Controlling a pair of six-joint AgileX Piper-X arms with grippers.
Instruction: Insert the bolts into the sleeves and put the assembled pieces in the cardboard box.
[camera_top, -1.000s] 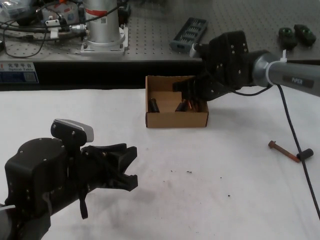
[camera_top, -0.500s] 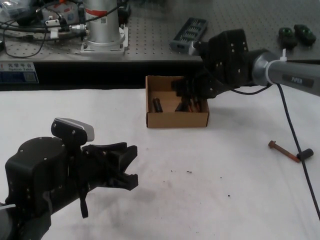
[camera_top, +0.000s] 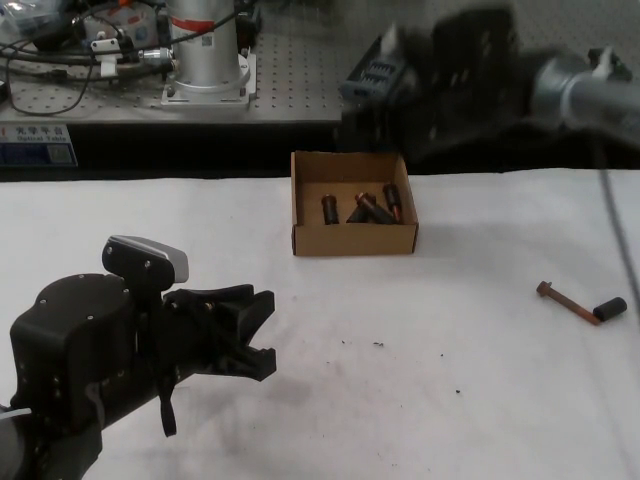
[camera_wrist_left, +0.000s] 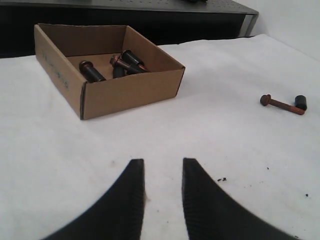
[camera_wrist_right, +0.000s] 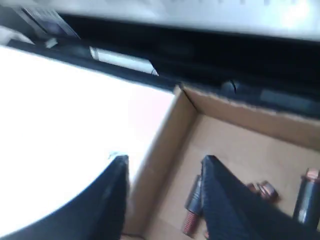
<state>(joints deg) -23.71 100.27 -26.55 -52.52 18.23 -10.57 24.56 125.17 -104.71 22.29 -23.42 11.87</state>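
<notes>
Cardboard box (camera_wrist_right: 161, 145) wall is showing between the open, empty jaws of the right end effector (camera_wrist_right: 165, 200), with several assembled pieces (camera_top: 375, 208) lying inside. The left end effector (camera_wrist_left: 161, 195) is hanging narrowly open and empty over the bench (camera_wrist_left: 240, 145), where a loose bolt (camera_wrist_left: 281, 104) is lying beside a sleeve (camera_wrist_left: 300, 101).

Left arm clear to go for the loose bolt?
Probably yes: the left gripper is open and empty, with only bare cloth between it and the bolt. It lies well off to the side, so reach is uncertain.
</notes>
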